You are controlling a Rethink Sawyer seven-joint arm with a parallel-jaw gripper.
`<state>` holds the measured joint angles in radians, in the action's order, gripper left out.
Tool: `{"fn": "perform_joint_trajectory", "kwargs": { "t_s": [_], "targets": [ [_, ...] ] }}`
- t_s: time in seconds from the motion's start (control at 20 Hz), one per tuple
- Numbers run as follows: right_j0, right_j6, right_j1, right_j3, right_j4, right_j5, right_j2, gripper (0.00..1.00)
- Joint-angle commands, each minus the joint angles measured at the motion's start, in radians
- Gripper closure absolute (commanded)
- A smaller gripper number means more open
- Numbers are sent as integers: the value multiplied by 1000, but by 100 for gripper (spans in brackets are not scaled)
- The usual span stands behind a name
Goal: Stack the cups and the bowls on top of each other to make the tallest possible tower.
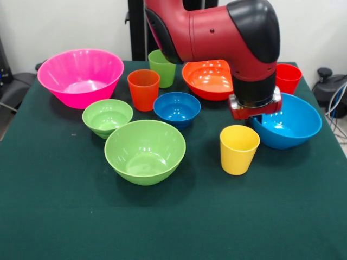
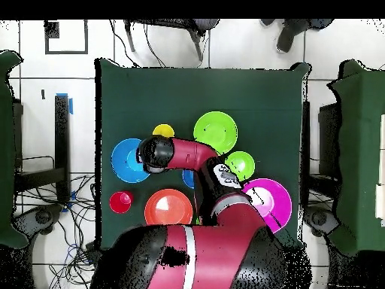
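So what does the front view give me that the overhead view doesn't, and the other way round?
Only the front view shows the orange cup, the light green cup and the small dark blue bowl in full; overhead, the arm covers them almost entirely. Only the overhead view shows the whole table outline and the floor around it. Both show every piece standing separately with nothing stacked, and the gripper at the large blue bowl's rim beside the yellow cup.
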<state>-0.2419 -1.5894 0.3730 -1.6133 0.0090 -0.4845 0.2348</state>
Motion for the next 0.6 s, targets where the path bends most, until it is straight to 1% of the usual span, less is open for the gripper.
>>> {"fn": "perform_joint_trajectory", "kwargs": {
  "t_s": [0.05,0.2,0.35,0.5,0.6],
  "targets": [
    [42,-76,-46,30,-22,-103,19,100],
    [79,-83,-55,79,-41,-130,-30,100],
    [80,-64,-78,120,-52,-137,-48,100],
    [93,-42,-94,175,-79,-147,-84,100],
    [92,-29,-82,178,-101,-146,-108,100]
  ]
}}
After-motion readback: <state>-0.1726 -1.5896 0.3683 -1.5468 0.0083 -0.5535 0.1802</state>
